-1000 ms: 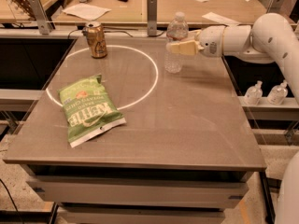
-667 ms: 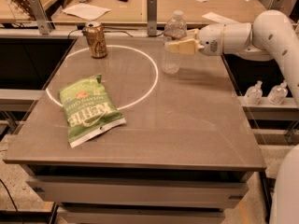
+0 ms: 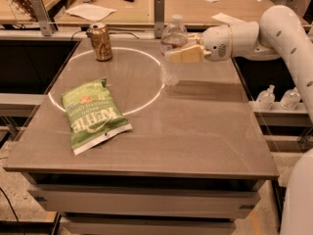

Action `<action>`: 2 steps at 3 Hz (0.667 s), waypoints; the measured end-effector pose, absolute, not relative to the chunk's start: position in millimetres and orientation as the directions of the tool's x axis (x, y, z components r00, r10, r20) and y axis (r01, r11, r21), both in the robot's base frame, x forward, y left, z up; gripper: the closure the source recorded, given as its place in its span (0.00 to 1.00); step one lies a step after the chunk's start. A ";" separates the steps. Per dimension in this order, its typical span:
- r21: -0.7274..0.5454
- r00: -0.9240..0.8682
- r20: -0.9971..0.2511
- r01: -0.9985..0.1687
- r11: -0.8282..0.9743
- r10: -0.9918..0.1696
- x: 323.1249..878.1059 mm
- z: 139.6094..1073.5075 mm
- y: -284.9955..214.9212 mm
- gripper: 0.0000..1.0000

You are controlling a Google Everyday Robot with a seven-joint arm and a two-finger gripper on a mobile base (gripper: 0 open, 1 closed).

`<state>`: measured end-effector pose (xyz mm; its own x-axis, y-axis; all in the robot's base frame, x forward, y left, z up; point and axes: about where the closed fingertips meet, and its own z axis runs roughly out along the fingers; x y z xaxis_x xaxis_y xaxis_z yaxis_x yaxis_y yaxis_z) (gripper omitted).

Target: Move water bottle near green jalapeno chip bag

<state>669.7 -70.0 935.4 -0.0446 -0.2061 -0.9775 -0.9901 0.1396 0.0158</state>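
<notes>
The water bottle (image 3: pixel 172 53), clear and ribbed with a white cap and red-and-white label band, stands upright at the right edge of the white circle on the table. My gripper (image 3: pixel 182 56) reaches in from the right and is shut on the bottle's middle, with its tan fingers (image 3: pixel 188 55) around the body. The green jalapeno chip bag (image 3: pixel 93 114) lies flat at the table's front left, well apart from the bottle.
A golden-brown can (image 3: pixel 101 41) stands at the back left of the grey table (image 3: pixel 195 131). Two small white pump bottles (image 3: pixel 279 98) sit on a shelf to the right. A desk with papers (image 3: pixel 90 11) lies behind.
My gripper has moved left with the bottle in it, bringing it a little nearer the circle's edge. The bag and can have not moved.
</notes>
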 end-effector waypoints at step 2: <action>0.010 -0.031 -0.978 -0.995 0.102 -0.206 665.5 936.8 -62.4 1.00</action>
<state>665.5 -62.4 936.8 -0.0309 -0.2058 -0.9781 -0.9947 0.1020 0.0100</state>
